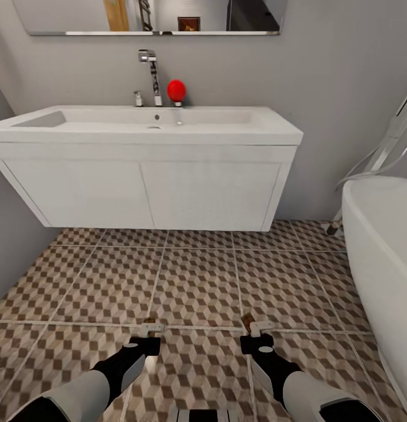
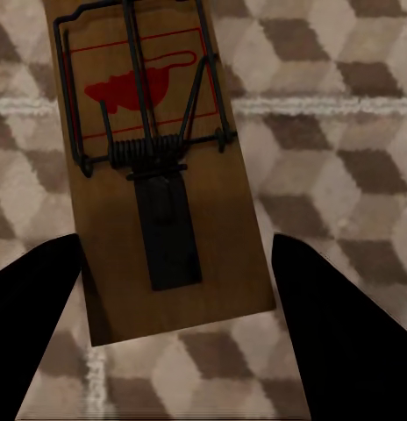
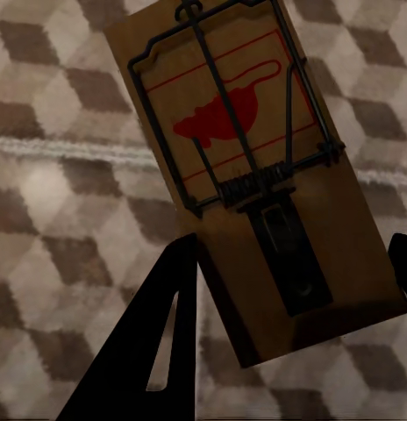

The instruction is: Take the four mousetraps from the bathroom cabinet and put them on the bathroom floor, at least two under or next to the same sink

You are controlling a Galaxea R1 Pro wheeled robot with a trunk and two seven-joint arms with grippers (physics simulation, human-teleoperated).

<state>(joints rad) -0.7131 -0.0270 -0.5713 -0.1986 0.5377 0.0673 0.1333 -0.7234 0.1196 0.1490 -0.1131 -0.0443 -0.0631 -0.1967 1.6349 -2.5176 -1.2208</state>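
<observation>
Your left gripper hangs low over the bathroom floor, and a mousetrap sits between its fingers; from the wrist view you can't tell whether they pinch the board or stand just clear of it. Move right: your right gripper has a second mousetrap, one finger pressed against the board's edge, gripping it tilted above the tiles. Ahead, the white sink unit hangs on the wall, bathtub far right.
</observation>
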